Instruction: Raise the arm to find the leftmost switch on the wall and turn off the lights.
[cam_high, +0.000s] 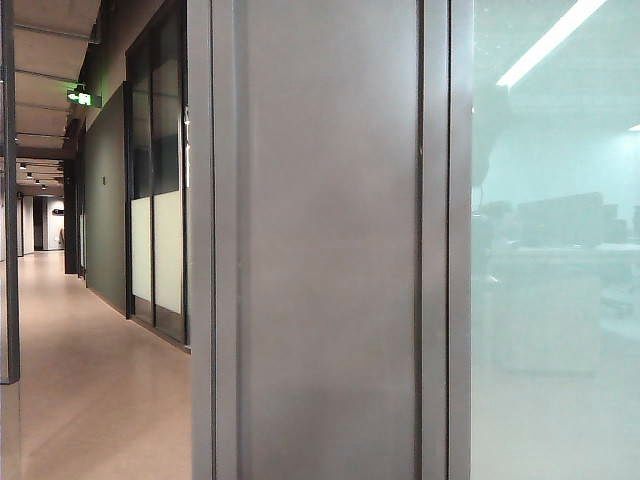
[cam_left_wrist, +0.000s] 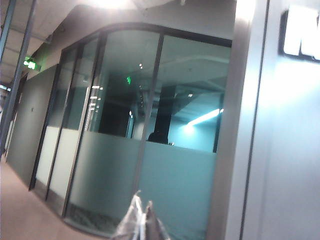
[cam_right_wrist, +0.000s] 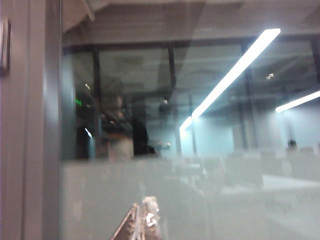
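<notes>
Overhead, the switch plate (cam_left_wrist: 300, 32) on the wall (cam_left_wrist: 290, 150) sat above my left gripper (cam_left_wrist: 141, 222), fingertips pressed together; my right gripper (cam_right_wrist: 142, 222) looked closed too.

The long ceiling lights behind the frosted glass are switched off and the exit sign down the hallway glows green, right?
Not quite. The long ceiling lights behind the frosted glass pane are on, glowing bright in the right wrist view and the exterior view. The small exit sign down the hallway does glow green.

Pale tan corridor floor (cam_high: 90, 400) lies bare, apparently nothing resting on it.
</notes>
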